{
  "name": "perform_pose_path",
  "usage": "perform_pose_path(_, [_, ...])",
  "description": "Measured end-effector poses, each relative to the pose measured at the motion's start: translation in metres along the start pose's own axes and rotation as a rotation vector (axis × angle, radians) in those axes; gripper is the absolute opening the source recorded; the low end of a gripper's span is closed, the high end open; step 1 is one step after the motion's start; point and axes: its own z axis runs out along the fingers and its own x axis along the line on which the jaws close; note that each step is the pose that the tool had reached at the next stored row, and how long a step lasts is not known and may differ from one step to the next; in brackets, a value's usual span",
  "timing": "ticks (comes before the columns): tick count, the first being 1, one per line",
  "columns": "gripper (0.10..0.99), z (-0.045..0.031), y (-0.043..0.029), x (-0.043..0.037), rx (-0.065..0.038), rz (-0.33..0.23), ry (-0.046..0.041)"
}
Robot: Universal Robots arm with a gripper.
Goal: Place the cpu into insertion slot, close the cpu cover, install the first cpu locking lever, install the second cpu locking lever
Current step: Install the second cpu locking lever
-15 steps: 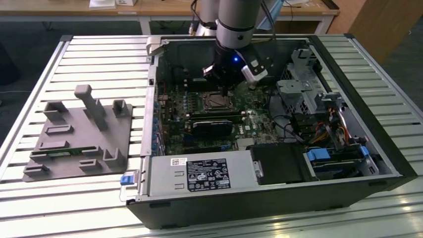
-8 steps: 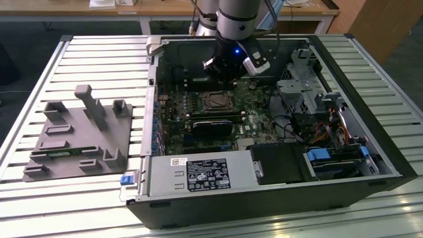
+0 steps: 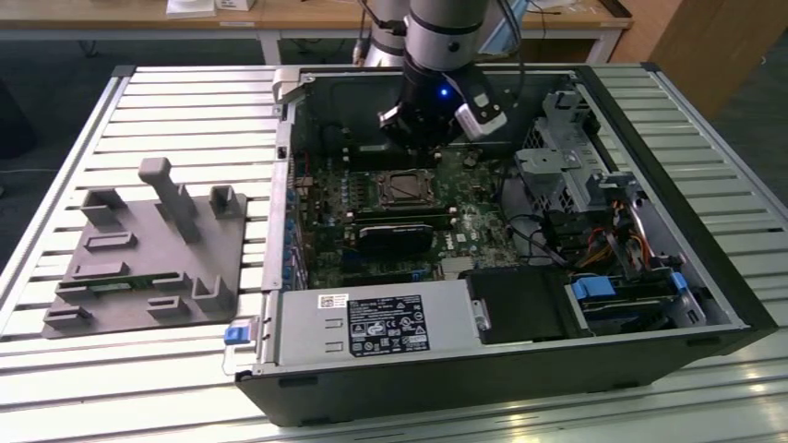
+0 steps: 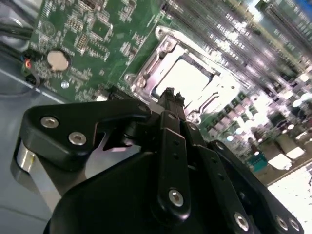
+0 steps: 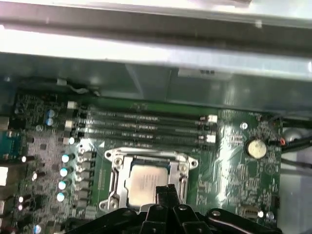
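CPU seated, arm above the board

CPU (image 5: 145,182) lies in the insertion slot (image 3: 403,189), the cpu cover (image 5: 117,171) framing it. The gripper (image 4: 169,93) hangs just above, fingertips pinched together on nothing. The open computer case (image 3: 689,277) rests on a slatted metal table (image 3: 148,101); a grey fixture (image 3: 148,249) sits at the exterior view's left, wooden desks beyond.

Exterior view high above open computer case (image 3: 518,305), both wrist views close over the insertion slot (image 5: 148,178)
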Motion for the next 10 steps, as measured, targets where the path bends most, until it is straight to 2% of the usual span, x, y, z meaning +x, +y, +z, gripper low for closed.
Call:
perform_pose_path(5, [0.106,-0.001,-0.0164,0.0013,0.0,0.0,0.0016])
perform_pose_path(6, [0.106,-0.0009,-0.0184,0.0014,-0.004,0.0,0.0028])
perform_pose_path(8, [0.106,-0.0008,-0.0201,0.0014,-0.022,0.001,0.0086])
perform_pose_path(10, [0.106,-0.0002,-0.022,0.0012,-0.027,0.001,0.0145])
